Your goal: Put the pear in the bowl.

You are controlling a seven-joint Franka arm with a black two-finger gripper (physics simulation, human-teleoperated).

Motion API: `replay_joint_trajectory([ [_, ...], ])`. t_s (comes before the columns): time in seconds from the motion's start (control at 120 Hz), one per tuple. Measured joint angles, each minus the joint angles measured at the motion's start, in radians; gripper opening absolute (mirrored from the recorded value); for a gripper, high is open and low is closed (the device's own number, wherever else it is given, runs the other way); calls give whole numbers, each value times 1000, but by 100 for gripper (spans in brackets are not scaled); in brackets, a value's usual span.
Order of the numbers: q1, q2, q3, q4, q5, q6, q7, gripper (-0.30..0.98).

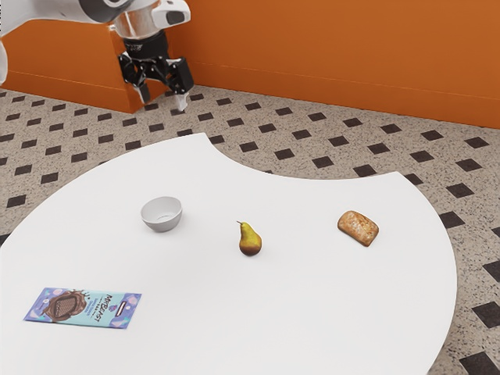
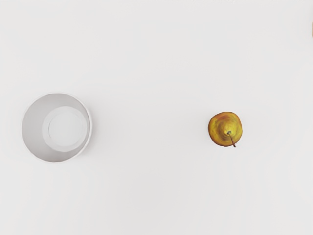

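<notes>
Nearest lies a flat blue-and-purple chocolate packet [image 1: 82, 307], on the rounded white worktop [image 1: 312, 312]. Beyond spread a speckled grey floor [image 1: 312, 156] with dark diamond tiles and an orange wall [image 1: 328, 47]. The white-and-grey arm [image 1: 58, 9] reaches in from the exterior view's upper left, its hand raised and pointing down. The black two-finger end effector [image 1: 162, 98] is open, fingers apart with air between them. The yellow-brown pear [image 1: 250, 241] stands upright on the worktop, between the round light-grey bowl [image 1: 162, 223] and a crusty brown bread roll [image 1: 358, 228], touching neither.
</notes>
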Motion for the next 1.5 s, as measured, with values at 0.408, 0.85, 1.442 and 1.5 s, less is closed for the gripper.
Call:
replay_joint_trajectory([
  [0.408,-10,59,-1,-191,-36,58,12,69],
  [0.85,-98,60,-37,-498,-220,385,15,69],
  [1.442,-82,324,-50,-439,-334,704,69,65],
  [1.5,-78,342,-48,-429,-349,709,78,64],
])
